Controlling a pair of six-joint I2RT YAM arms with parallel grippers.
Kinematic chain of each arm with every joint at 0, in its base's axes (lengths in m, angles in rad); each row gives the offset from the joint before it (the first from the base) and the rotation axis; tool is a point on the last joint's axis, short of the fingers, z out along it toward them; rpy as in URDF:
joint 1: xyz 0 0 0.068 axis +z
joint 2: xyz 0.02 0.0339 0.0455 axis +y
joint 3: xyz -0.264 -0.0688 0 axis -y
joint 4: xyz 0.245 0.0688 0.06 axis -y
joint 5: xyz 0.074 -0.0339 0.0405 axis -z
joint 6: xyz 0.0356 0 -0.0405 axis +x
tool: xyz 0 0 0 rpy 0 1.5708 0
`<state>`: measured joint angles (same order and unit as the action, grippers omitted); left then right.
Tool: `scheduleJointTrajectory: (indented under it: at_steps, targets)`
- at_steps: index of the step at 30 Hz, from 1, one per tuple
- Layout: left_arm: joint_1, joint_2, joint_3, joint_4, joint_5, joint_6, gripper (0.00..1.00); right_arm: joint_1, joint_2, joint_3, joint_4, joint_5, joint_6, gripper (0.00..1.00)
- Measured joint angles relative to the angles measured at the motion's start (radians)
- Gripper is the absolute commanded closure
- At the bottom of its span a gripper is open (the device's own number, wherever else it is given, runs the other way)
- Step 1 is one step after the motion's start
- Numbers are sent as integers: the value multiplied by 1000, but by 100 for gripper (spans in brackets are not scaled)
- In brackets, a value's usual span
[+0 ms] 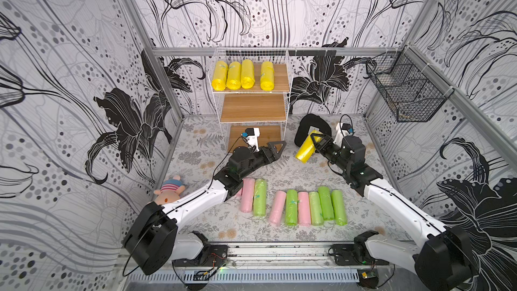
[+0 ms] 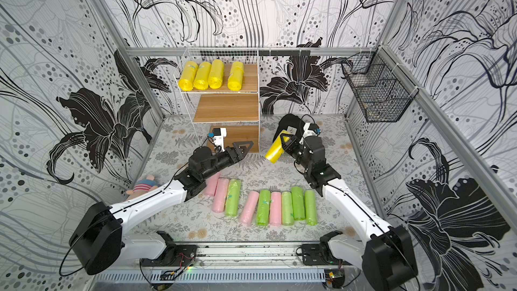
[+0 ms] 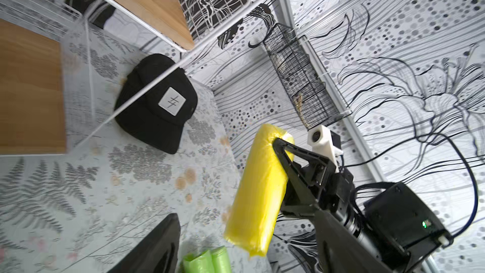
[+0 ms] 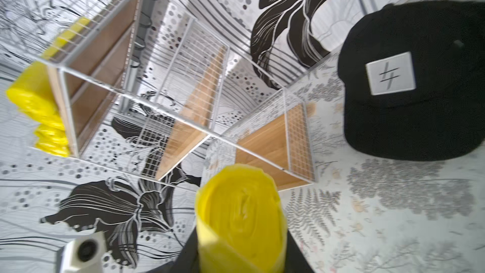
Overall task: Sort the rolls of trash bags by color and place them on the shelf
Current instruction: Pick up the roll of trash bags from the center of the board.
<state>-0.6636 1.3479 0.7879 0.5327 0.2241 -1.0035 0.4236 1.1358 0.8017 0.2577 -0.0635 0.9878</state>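
Note:
My right gripper (image 1: 316, 139) is shut on a yellow roll (image 1: 306, 148), holding it tilted above the table in front of the black cap. The left wrist view shows this roll (image 3: 258, 190) from the side, and the right wrist view shows its end (image 4: 240, 214). My left gripper (image 1: 275, 149) stands open and empty near the shelf's foot, to the left of that roll. The shelf (image 1: 253, 107) is a white wire rack at the back. Several yellow rolls (image 1: 233, 75) lie on its top board, and the middle board is bare. Pink rolls (image 1: 247, 198) and green rolls (image 1: 291, 211) lie in a row near the front.
A black cap (image 1: 309, 124) lies right of the shelf, behind the held roll. A black wire basket (image 1: 405, 90) hangs on the right wall. A plush toy (image 1: 169, 190) lies at the left wall beside my left arm.

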Motion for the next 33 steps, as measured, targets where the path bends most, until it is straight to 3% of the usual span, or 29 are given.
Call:
scheduleJointTrajectory:
  at_steps: [9, 20, 29, 33]
  targets:
    - [-56, 99, -15, 201, -23, -123, 14, 62, -23, -21, 183, 99, 175, 68]
    - [-83, 163, 5, 348, -43, -197, 18, 71, -23, -35, 245, 134, 245, 68]
    - [-95, 204, 54, 381, -25, -238, 47, 71, -7, -46, 286, 140, 285, 68]
    - [-94, 236, 67, 415, -18, -253, 69, 68, -7, -50, 292, 163, 285, 67]
